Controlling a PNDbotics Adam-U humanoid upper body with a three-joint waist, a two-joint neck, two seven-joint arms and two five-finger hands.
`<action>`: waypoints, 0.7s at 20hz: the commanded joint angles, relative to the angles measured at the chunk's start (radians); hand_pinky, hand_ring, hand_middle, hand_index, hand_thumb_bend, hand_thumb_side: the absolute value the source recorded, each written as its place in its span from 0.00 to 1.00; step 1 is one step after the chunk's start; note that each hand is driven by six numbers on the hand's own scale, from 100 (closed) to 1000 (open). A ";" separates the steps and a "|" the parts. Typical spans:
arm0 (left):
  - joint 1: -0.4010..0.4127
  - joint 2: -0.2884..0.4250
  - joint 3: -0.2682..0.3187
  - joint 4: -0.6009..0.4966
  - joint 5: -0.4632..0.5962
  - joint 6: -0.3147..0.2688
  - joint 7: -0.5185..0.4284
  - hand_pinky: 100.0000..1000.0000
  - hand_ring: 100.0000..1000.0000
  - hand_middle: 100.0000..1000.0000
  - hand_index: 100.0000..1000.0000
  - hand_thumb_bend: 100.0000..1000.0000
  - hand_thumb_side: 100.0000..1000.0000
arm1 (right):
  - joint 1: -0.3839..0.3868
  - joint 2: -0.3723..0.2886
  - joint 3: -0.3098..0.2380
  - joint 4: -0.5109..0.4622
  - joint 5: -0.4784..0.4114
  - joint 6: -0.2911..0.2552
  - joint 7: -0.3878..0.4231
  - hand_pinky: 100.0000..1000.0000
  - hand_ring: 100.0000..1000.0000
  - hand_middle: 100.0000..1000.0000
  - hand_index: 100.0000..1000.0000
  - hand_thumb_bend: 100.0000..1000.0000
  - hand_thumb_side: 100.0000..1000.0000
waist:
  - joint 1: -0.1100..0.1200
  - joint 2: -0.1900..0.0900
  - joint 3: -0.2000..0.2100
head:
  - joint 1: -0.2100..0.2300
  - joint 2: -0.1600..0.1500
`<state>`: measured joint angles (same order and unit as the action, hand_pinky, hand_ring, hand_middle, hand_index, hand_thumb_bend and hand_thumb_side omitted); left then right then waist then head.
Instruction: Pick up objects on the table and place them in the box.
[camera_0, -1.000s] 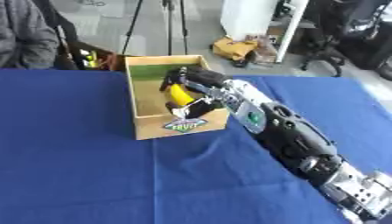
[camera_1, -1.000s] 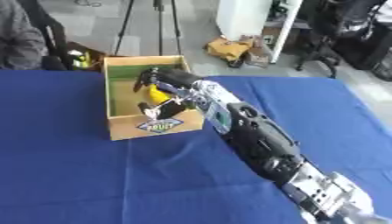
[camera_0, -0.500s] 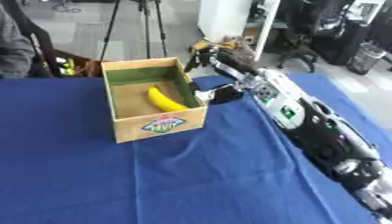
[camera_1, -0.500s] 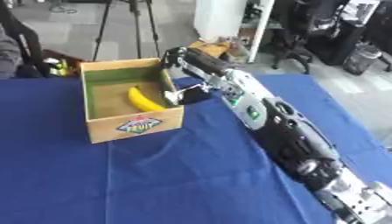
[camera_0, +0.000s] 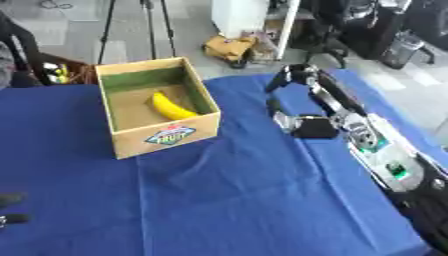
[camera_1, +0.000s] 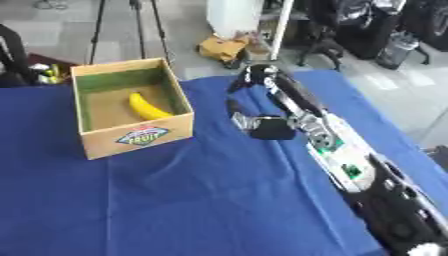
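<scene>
The box (camera_0: 157, 114) sat toward the far left part of the blue-covered table (camera_0: 227, 200), its open top facing up and a printed label on the near wall. The banana (camera_0: 171, 107) lay inside it on the cardboard floor, running diagonally, with the box's green-lined far wall behind it. So the task's thing was in the box, not in any hand.

Room-wise: the whole near half of the cloth in front of the box was plain blue, with just a few soft wrinkles. The table's far edge ran right behind the box, and past it was floor with tripod legs and some clutter. The right edge of the table slanted away under the robot's right arm.

That arm came in from the lower right corner and stretched diagonally up across the table, with a bend at its far end near the table's far edge. The right hand (camera_1: 261, 126) reached out level from there over the cloth, just right of the box and apart from it. It held nothing, though I couldn't tell how far its fingers were curled.

Over at the lower left edge of the left eye view, dark fingertips of the left hand (camera_0: 10, 207) poked in, too little showing to say how they were set.
</scene>
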<state>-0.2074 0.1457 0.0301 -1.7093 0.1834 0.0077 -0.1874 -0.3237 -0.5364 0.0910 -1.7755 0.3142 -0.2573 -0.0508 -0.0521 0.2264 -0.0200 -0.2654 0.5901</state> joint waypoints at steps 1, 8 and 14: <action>-0.001 0.021 0.017 -0.014 -0.007 -0.005 0.014 0.55 0.72 0.51 0.52 0.14 1.00 | 0.046 0.062 -0.031 -0.082 -0.058 0.045 -0.021 0.64 0.62 0.53 0.60 0.00 0.50 | 0.005 -0.013 -0.007 | 0.015 0.013; 0.011 0.014 0.014 -0.009 -0.008 -0.009 0.014 0.55 0.72 0.51 0.52 0.13 1.00 | 0.222 0.217 -0.073 -0.182 -0.173 0.144 0.020 0.64 0.60 0.51 0.58 0.00 0.57 | 0.028 -0.025 -0.021 | 0.020 0.033; 0.019 0.010 0.014 -0.005 -0.005 -0.012 0.014 0.55 0.72 0.51 0.52 0.13 1.00 | 0.245 0.246 -0.096 -0.204 -0.273 0.176 0.038 0.64 0.60 0.51 0.58 0.00 0.60 | 0.038 -0.040 -0.033 | 0.023 0.049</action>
<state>-0.1836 0.1490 0.0405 -1.7035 0.1785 -0.0007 -0.1746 -0.0776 -0.2854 0.0064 -1.9541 0.0668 -0.0885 -0.0156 -0.0158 0.2001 -0.0510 -0.2464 0.6290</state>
